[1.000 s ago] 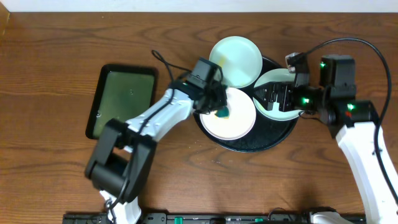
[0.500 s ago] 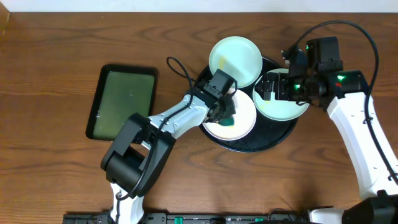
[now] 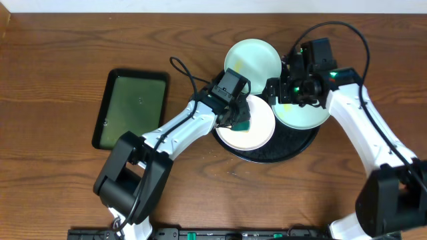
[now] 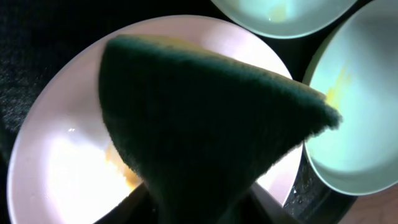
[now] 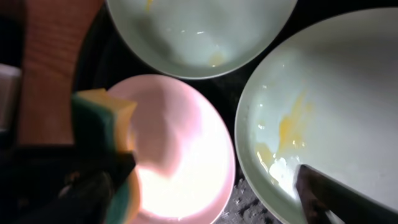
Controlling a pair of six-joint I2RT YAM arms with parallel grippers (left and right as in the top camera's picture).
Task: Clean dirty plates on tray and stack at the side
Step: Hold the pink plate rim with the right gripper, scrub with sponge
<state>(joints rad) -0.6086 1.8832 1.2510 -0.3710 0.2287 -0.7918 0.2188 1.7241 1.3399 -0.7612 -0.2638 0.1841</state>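
The round black tray (image 3: 288,148) holds three plates. The white plate (image 3: 257,137) lies at its front left and shows a yellowish smear in the left wrist view (image 4: 118,165). My left gripper (image 3: 239,120) is opening around a green and yellow sponge (image 4: 205,118) and presses it on that plate. The pale cyan plate (image 3: 252,61) lies at the back. The pale mint-green plate (image 3: 307,113) lies at the right, with a yellow smear (image 5: 289,124). My right gripper (image 3: 279,93) is open above that plate's left rim, with one finger (image 5: 323,193) over it.
A rectangular black tray with a green inside (image 3: 131,108) lies on the wooden table to the left. The left arm reaches across from the front left. The right arm comes in from the right, with cables looping above it.
My right gripper has turned and come down, over the mint-green plate's left rim. My left gripper has moved the sponge back and forth on the white plate.
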